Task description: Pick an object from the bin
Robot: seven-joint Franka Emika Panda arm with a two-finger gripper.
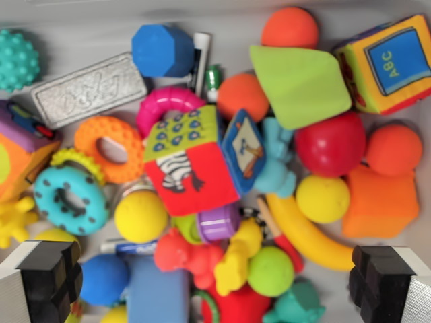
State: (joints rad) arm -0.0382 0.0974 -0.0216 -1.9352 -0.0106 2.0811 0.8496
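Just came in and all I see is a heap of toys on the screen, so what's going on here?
A robot arm's wrist camera looks down into a grey bin packed with toys. The gripper is open above them, its black fingers at the bottom corners, holding nothing. Roughly between the fingers lie a green ball and a red figure.

A soft fabric cube printed with a zebra [188,158] is lying at the middle of the grey plastic bin [81,30], resting on the toys around it. A pink plastic ring [165,104] is sitting just behind it, and an orange nubbed ring [108,148] is lying at the wrist view's left of it, touching a teal dotted ring [71,200]. A yellow foam ball [140,215] is sitting just below the cube. At the wrist view's right, a red ball [331,145] is lying below a green foam wedge [303,84], and a yellow plastic banana [306,235] is curving beneath a smaller yellow ball [323,198].
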